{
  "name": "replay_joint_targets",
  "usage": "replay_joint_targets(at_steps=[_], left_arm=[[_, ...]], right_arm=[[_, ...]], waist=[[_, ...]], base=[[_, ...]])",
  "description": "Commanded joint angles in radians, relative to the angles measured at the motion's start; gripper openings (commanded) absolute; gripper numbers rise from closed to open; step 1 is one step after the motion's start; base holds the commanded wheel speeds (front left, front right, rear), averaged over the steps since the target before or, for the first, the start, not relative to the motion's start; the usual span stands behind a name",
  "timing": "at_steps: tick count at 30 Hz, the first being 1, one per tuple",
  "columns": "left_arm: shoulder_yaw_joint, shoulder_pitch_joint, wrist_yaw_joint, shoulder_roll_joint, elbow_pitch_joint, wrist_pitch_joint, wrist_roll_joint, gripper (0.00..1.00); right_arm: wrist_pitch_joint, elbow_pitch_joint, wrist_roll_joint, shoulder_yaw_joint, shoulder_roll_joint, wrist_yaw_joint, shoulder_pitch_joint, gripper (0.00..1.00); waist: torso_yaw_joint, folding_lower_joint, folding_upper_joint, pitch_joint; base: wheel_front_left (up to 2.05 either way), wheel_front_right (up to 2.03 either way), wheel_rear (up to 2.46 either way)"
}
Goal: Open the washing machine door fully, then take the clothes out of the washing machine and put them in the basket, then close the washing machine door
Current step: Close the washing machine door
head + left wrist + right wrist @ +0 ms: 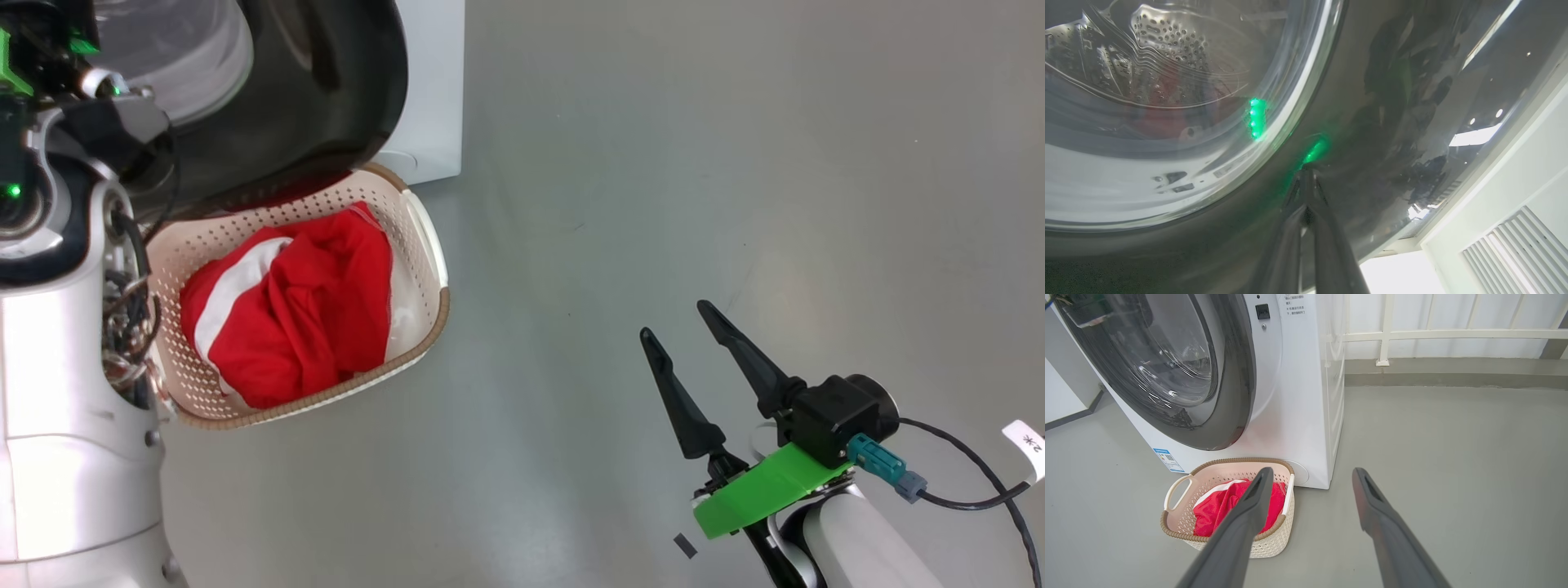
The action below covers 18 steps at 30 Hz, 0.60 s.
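Grey floor (pixel 653 122) below splayed R gripper (pixel 673 320)

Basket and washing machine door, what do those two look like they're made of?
The basket: likely moulded plastic, matte cream, given its even rows of holes and smooth handles; the brown rim looks woven-patterned. The washing machine door: glossy black rim, probably plastic, mirroring the room; its clear window could be glass or plastic.

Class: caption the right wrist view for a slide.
Open right gripper, red clothes in the basket below the washing machine door.
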Motion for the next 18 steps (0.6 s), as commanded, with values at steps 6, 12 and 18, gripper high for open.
replay_joint_targets(at_steps=[6,12,18], left_arm=[[0.028,-0.017,-0.035,0.042,0.004,0.014,-0.001,0.0],[0.027,0.042,-0.053,0.062,-0.02,0.028,0.012,1.0],[0.008,0.126,-0.068,0.091,-0.067,0.039,0.052,1.0]], right_arm=[[-0.006,-0.023,0.012,0.021,0.005,0.006,-0.019,1.0],[-0.006,-0.017,0.03,0.017,0.005,0.006,-0.011,1.0],[-0.006,-0.013,0.036,0.007,0.005,0.006,-0.001,1.0]], waist=[[-0.002,0.0,0.0,-0.011],[0.013,0.0,0.0,-0.049],[0.031,0.0,0.0,-0.089]], base=[[0.0,0.0,0.0],[0.0,0.0,0.0],[0.0,0.0,0.0]])
